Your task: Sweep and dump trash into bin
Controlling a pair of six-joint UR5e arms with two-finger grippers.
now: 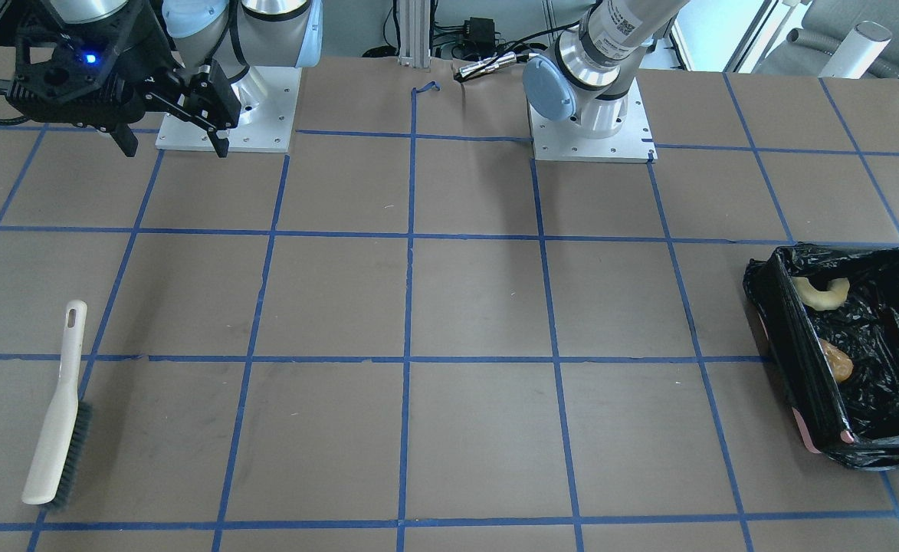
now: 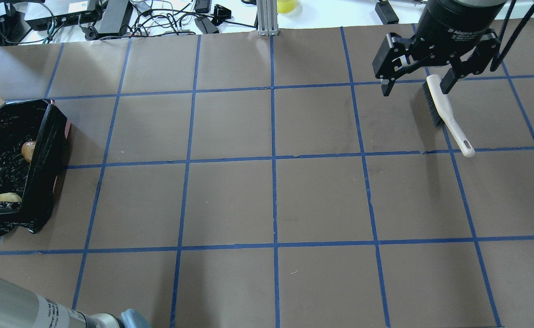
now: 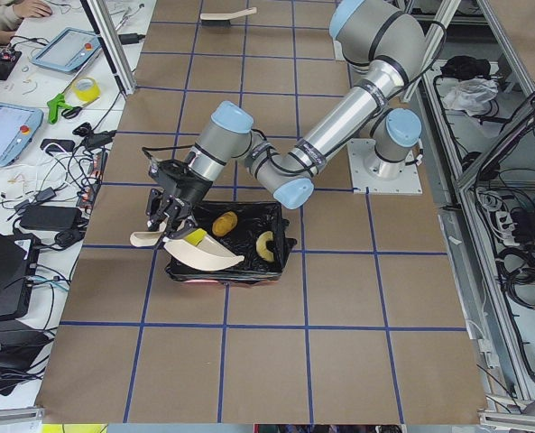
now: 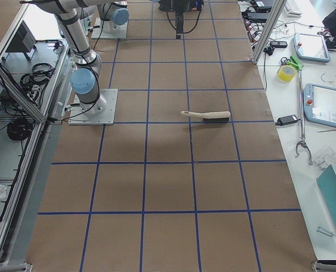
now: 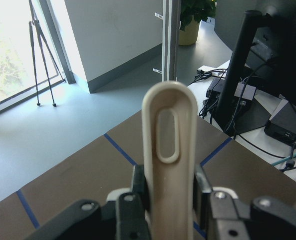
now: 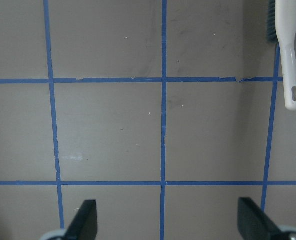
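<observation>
Black bin (image 1: 798,360); blue-gridded brown table (image 1: 480,299); cream brush (image 1: 58,422); beige dustpan (image 5: 168,165)

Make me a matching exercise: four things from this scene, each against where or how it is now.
1. brush
2. dustpan
3. croissant
4. right gripper

A. open, empty
B. in the bin
C. flat on the table
D. clamped by the left gripper

Pairs: 1-C, 2-D, 3-B, 4-A
</observation>
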